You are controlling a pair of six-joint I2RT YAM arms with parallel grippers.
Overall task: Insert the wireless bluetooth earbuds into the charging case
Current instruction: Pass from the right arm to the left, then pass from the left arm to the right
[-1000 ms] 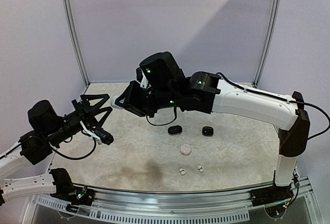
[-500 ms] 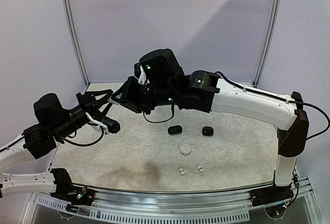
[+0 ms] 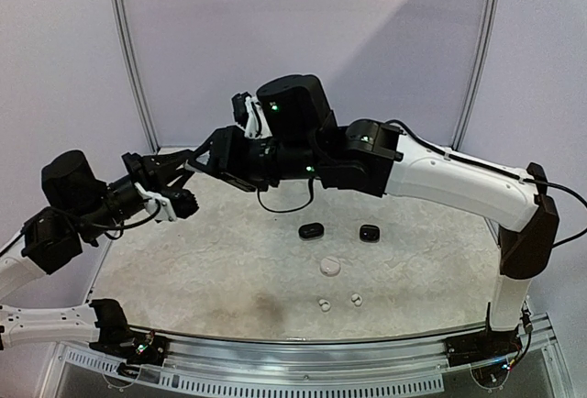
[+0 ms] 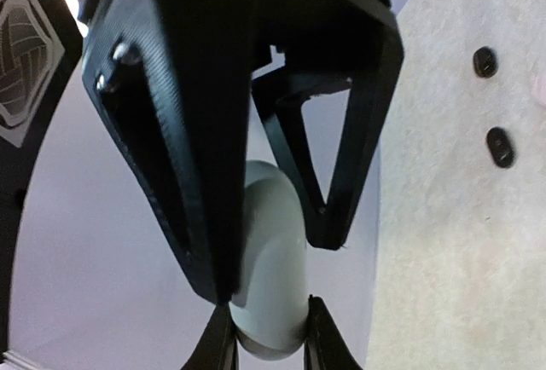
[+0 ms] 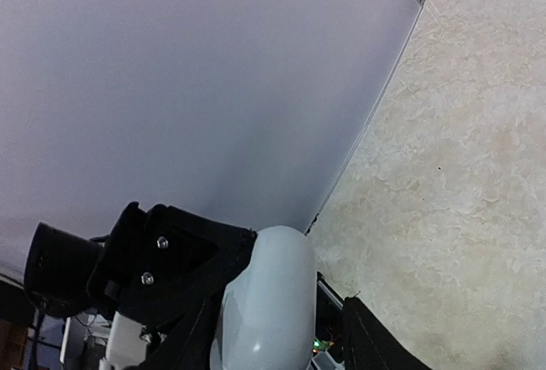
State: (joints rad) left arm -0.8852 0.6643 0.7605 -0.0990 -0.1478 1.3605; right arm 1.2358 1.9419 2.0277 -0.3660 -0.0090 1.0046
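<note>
Two grippers meet in the air above the far left corner of the tabletop (image 3: 229,274). The left gripper (image 4: 269,346) is clenched on a white charging case (image 4: 271,268), fingers pressed to both its sides. The right gripper (image 5: 273,349) straddles the same case from the opposite side. It is letting go, its fingers opening.

There lies the risk, as I judge it. If one side lets go before the other holds firmly, the smooth, rounded case could slip, drop from height and roll off the left edge. The overlapping fingers could also knock together.

The back wall (image 3: 303,40) and a metal post (image 3: 128,68) stand close behind, leaving little room there. Open room lies toward the middle and front. There the white earbuds (image 3: 323,304) lie near the front edge, well apart from the case. Two dark oval pieces (image 3: 311,230) and a pale disc (image 3: 330,267) lie between.
</note>
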